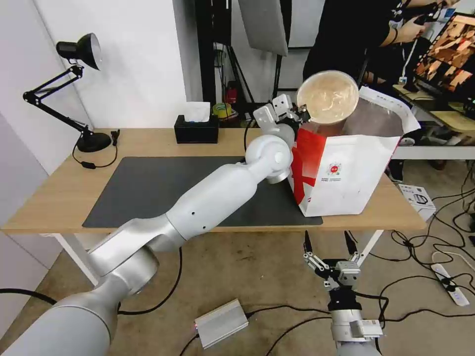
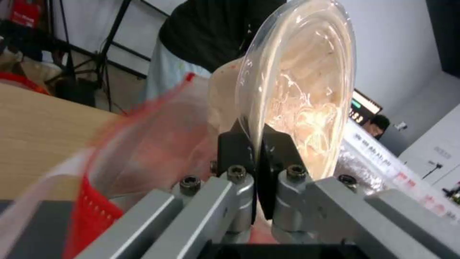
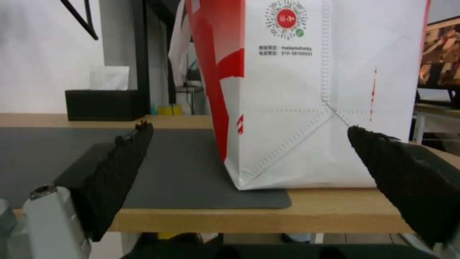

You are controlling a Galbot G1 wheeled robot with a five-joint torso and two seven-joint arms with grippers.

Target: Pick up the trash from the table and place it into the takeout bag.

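White walls and a clutter of stands and cables surround the light-wood counter [image 1: 64, 198], whose middle carries a dark grey mat [image 1: 148, 188]; a black desk lamp [image 1: 79, 49] stands at its far left and a black tissue box [image 1: 196, 129] at the far edge. On the right end of the mat stands the takeout bag [image 1: 346, 173], white with red panels, its foil-lined mouth gaping upward. The left hand [image 1: 302, 112] reaches across the counter to the bag's far left corner and is pinched tight on the rim of a beige bowl [image 1: 327, 97], holding it tipped on edge so its round opening faces back toward the robot; in the left wrist view the fingertips [image 2: 235, 144] clamp the thin rim with the bowl [image 2: 302, 90] rising above them. The bowl sits just above and at the far left of the bag's mouth, so by my reading the release hinges on carrying it slightly rightward and down, rim-first, into the opening. The left arm is plainly the nearer one. The right hand [image 1: 330, 247] hangs low in front of the counter's near edge, spread wide and empty, facing the bag's near side [image 3: 311, 108]. On that side is a small round red logo [image 3: 286, 18] with two short lines of print beneath, too small to read with confidence.
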